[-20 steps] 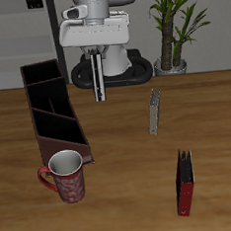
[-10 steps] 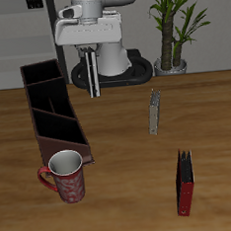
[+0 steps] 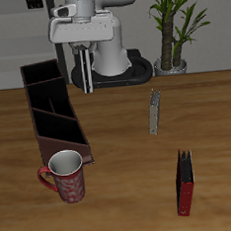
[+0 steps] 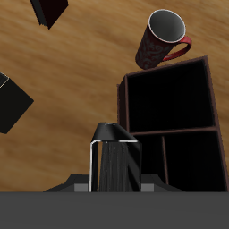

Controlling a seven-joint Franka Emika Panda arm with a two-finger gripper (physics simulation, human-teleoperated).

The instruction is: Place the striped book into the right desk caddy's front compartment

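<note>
My gripper is shut on the striped book, which hangs upright below it, well above the table. The book also shows in the wrist view, seen from its top edge. The right desk caddy is a long dark reddish-brown box with dividers, lying on the table to the side of and below the gripper. In the wrist view the caddy's open sections lie just beside the held book. The book is apart from the caddy and not over a compartment.
A red patterned mug stands close to the caddy's front end, and shows in the wrist view. A thin grey-olive book stands mid-table. A red-and-black book stands near the front edge. A potted plant stands at the back.
The gripper has moved sideways toward the caddy and slightly up and back, carrying the striped book. Nothing on the table has moved.
</note>
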